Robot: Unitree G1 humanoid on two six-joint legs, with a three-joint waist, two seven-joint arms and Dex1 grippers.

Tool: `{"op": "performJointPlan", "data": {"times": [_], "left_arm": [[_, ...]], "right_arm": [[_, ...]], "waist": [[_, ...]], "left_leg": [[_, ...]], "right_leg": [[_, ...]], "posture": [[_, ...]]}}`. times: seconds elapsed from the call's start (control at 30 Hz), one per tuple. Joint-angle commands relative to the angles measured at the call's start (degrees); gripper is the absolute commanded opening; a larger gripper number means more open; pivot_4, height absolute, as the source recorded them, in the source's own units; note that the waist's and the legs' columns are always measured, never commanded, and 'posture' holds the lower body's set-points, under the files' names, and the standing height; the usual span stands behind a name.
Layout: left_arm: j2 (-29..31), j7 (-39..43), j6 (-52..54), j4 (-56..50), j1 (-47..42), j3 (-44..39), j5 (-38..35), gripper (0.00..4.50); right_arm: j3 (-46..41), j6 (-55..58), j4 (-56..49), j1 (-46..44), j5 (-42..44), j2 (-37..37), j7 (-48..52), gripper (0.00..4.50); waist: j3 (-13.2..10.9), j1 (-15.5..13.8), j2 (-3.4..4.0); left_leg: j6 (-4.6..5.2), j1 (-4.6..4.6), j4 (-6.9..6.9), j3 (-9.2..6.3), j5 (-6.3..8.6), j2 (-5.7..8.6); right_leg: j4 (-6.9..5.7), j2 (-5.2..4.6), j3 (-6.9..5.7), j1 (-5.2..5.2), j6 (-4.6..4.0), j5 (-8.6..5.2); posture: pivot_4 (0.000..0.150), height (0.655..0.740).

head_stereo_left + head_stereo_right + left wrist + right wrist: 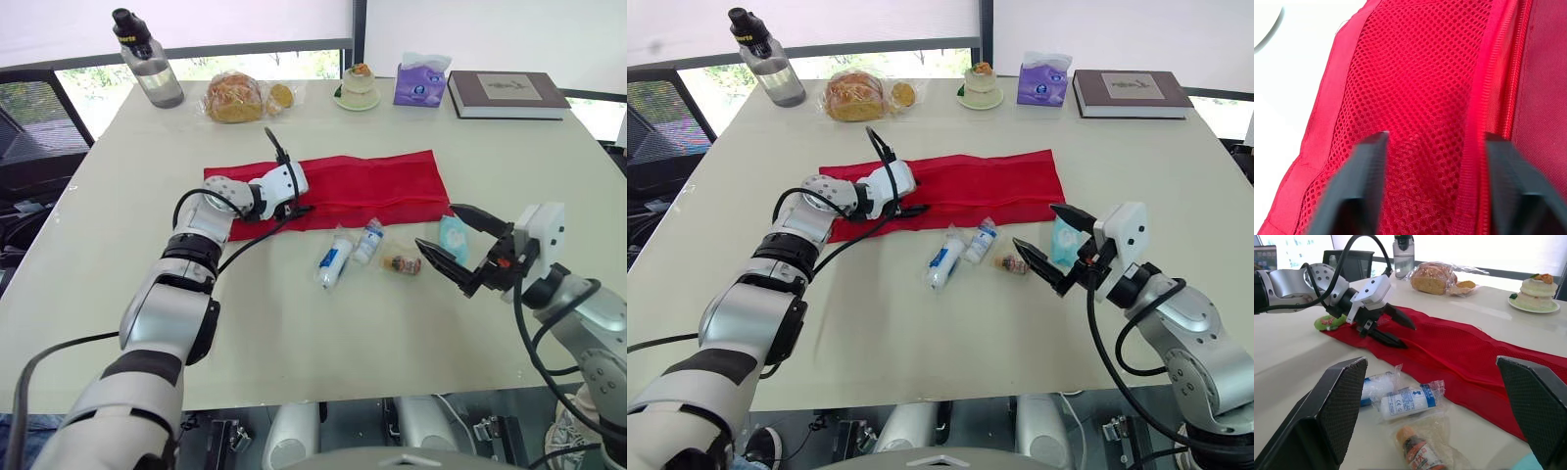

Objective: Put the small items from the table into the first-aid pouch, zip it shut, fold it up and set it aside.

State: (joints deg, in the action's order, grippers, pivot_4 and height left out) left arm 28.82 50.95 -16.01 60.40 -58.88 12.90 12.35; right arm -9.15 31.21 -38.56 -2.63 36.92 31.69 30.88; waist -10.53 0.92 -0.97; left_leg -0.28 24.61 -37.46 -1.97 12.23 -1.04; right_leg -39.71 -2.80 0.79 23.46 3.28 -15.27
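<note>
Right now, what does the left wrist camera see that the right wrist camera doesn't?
Left wrist extra: the mesh and zipper up close. Right wrist extra: bandage rolls, a little bottle, bread, a cake. Both: the red pouch and the open left pincer at it.

Bright daylight from overexposed windows (245, 24) beyond the far edge of the counter (294, 333); shadows faint; jaws out of focus in the left wrist view only.
</note>
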Motion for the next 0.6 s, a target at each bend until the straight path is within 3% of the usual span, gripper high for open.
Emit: {"op": "performJointPlan", "data": {"times": [0.03,0.1,0.27,0.6], "left_arm": [[0.1,-0.9,-2.1,0.9,-2.0,-0.3,0.4,0.99],[0.0,-0.8,-2.5,1.3,-2.0,-0.4,0.4,0.05],[0.0,-0.9,-3.1,2.0,-1.6,-0.7,0.5,0.05],[-0.4,-0.7,-2.4,2.0,-1.3,-0.9,0.2,0.05]], "right_arm": [[-3.1,-0.2,-2.3,0.6,1.9,1.9,1.0,4.5],[-4.4,-0.7,-1.4,0.9,2.6,3.4,2.8,4.5],[-9.7,-2.9,2.3,1.1,4.1,8.3,9.7,4.5],[-22.9,0.9,9.7,-0.7,18.4,19.2,24.5,4.5]], "waist": [[0.0,0.0,0.0],[0.0,0.0,0.0],[0.0,0.0,-0.01],[0.0,-0.1,-0.02]], "left_leg": [[0.0,0.01,0.0,0.0,0.0,0.0],[0.0,0.01,0.0,0.0,0.0,0.0],[0.0,0.0,-0.01,0.01,0.0,0.01],[0.0,0.0,-0.01,0.0,0.0,0.01]], "right_leg": [[0.0,0.0,0.0,0.0,0.0,0.0],[0.01,0.0,0.0,0.0,0.0,0.0],[0.0,0.0,0.01,0.0,0.0,0.0],[0.0,0.0,0.01,-0.02,-0.01,0.01]], "posture": [[0.15,0.74],[0.15,0.74],[0.15,0.74],[0.15,0.74]]}}
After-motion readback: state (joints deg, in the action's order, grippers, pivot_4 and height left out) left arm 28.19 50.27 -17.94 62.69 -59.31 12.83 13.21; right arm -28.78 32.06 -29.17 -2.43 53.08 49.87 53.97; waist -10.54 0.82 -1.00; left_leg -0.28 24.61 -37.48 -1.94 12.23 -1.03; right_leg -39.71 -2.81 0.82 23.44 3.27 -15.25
